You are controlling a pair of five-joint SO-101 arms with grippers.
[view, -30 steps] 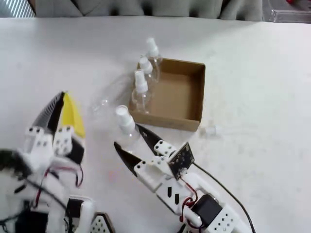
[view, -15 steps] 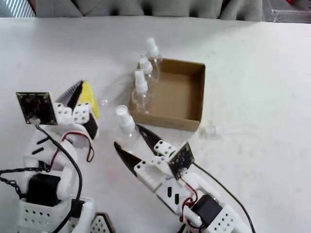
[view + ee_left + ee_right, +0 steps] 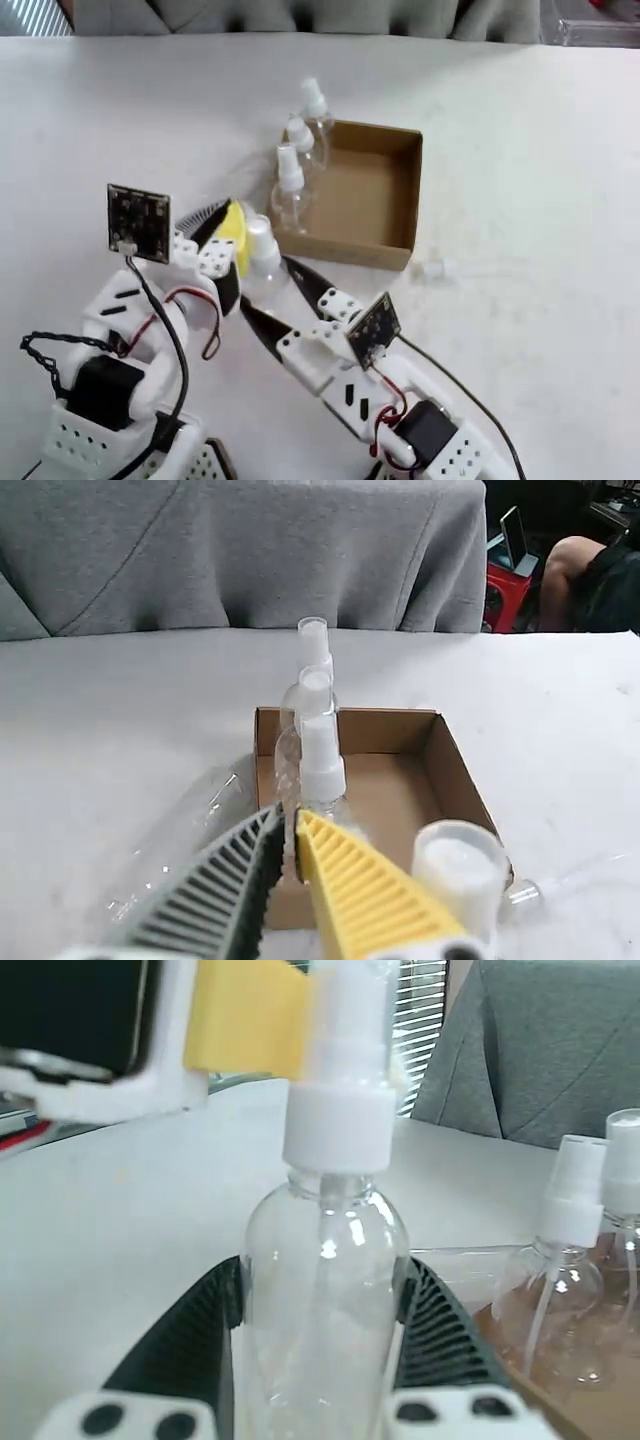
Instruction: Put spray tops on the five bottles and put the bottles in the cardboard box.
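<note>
Now my right tool (image 3: 264, 283) is closed on the held bottle (image 3: 263, 272), just below the centre of the high view. Its black jaws press on both sides of the clear body, and the bottle stands upright on the surface (image 3: 520, 150). A white spray top (image 3: 257, 235) sits on the neck of this bottle.

My left tool (image 3: 228, 207) is at the lower left of the centre. Its grey and yellow fingers are together with nothing between them. The yellow finger (image 3: 233, 232) is just beside the spray top; whether it touches, I cannot tell.

The cardboard box (image 3: 340, 250) lies open a little above and to the right of the centre. Three capped bottles (image 3: 291, 185) stand in a row at its left wall. A bare bottle (image 3: 175, 835) without a top lies on its side beside the box, near the grey finger of the left tool. A loose spray top (image 3: 434, 268) lies on the surface just right of the lower right corner of the box.
</note>
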